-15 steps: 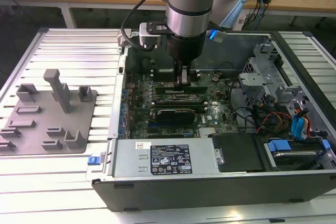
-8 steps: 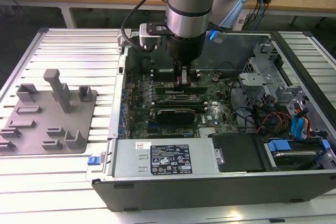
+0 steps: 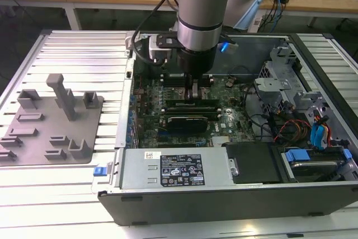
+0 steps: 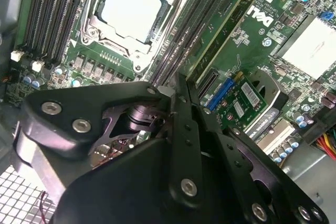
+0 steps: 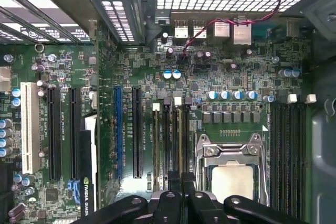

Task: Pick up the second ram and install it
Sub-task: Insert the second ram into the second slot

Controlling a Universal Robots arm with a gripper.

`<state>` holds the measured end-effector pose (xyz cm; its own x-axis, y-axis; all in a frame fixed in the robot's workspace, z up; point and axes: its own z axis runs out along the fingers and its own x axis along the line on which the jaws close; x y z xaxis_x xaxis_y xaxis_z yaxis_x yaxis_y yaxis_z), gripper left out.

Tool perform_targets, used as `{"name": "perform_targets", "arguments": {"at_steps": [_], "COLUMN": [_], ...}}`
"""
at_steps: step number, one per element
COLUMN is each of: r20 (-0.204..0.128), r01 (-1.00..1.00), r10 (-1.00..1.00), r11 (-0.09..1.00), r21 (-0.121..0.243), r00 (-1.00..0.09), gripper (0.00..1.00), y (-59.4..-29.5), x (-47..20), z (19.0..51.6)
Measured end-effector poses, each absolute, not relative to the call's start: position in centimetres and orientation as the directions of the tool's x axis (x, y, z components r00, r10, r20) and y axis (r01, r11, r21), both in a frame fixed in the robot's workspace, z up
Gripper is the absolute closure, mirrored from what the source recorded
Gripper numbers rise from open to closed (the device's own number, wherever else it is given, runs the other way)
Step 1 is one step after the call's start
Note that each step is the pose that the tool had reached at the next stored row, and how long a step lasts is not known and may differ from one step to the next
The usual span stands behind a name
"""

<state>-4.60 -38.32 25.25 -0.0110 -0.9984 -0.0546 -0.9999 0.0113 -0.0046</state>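
While the arm reaches into the open computer case, its hand hangs low over the memory slots beside the CPU socket; the second ram stands in a slot at the hand's tip; whether the hand pinches it cannot be told.

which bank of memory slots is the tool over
The bank between the CPU socket and the long expansion slots; the tool hangs above it. The other bank lies beyond the socket.

Exterior view sits high and back a bit, angled down over the table and the open computer case; both wrist views hang close above the motherboard, sharing the processor socket and memory slots.
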Motion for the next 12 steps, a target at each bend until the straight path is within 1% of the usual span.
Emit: {"name": "perform_targets", "arguments": {"at_steps": [12], "r20": [-0.054], "r01": [-1.000], "r10": [-0.998], "r11": [0.011], "r21": [-0.005], "r00": [-0.011], "gripper": [0.90], "y": [-38.3], "x": [-4.6], "z": [24.1]}}
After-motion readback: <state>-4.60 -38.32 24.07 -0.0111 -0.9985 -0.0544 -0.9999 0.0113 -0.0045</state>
